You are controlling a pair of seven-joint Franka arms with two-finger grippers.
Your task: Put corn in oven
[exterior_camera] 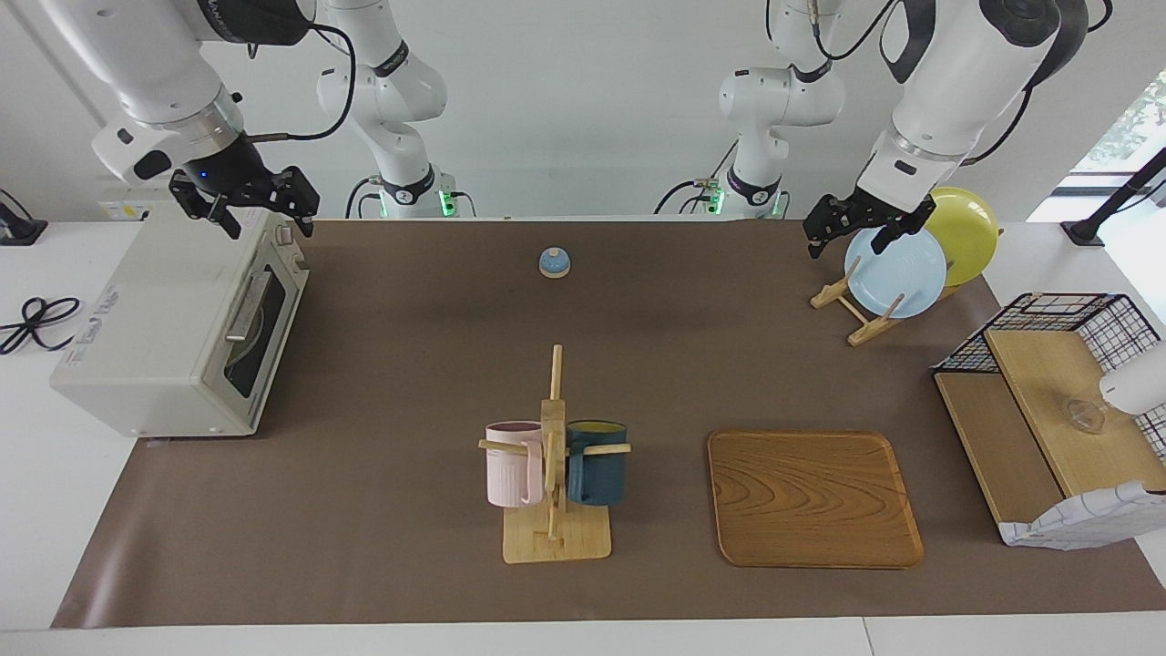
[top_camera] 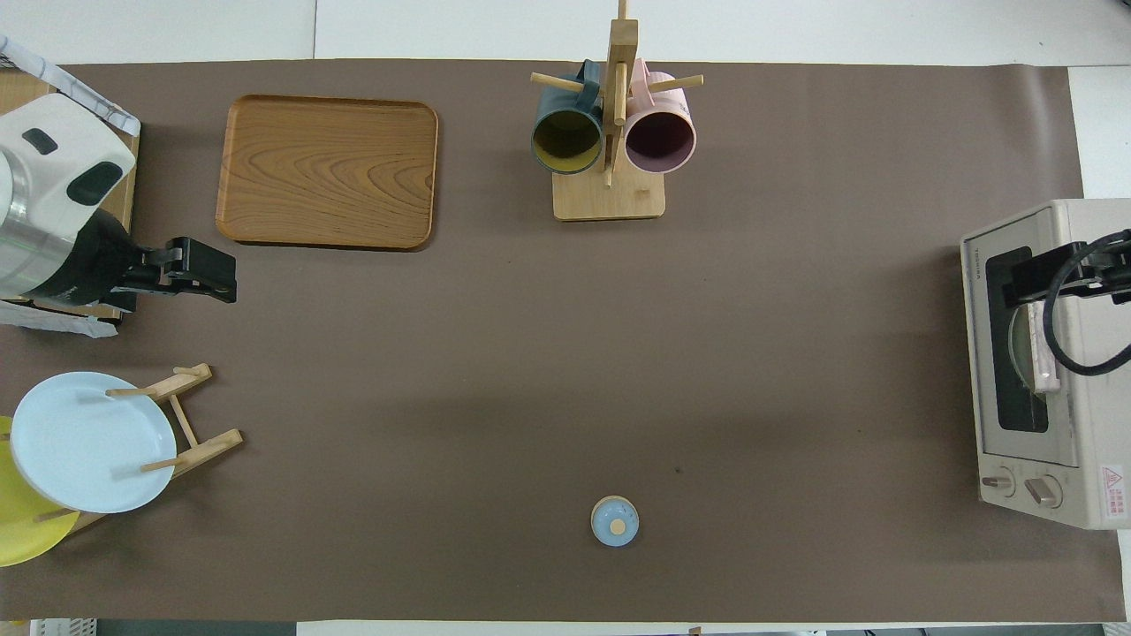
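Note:
The off-white oven (exterior_camera: 155,337) stands at the right arm's end of the table, its dark glass door shut; it also shows in the overhead view (top_camera: 1087,371). The corn is not in view in either frame. My right gripper (exterior_camera: 264,214) hangs open and empty over the oven's top edge nearest the robots, and shows over the oven door in the overhead view (top_camera: 1029,276). My left gripper (exterior_camera: 847,239) hangs open and empty over the plate rack (exterior_camera: 861,319) at the left arm's end; it also shows in the overhead view (top_camera: 208,269).
A light blue plate (exterior_camera: 895,271) and a yellow plate (exterior_camera: 970,232) stand in the rack. A mug tree (exterior_camera: 554,474) holds a pink and a dark blue mug mid-table. A wooden tray (exterior_camera: 813,498) lies beside it. A small blue knob (exterior_camera: 554,262) sits near the robots. A wire basket (exterior_camera: 1057,314) holds wooden boards.

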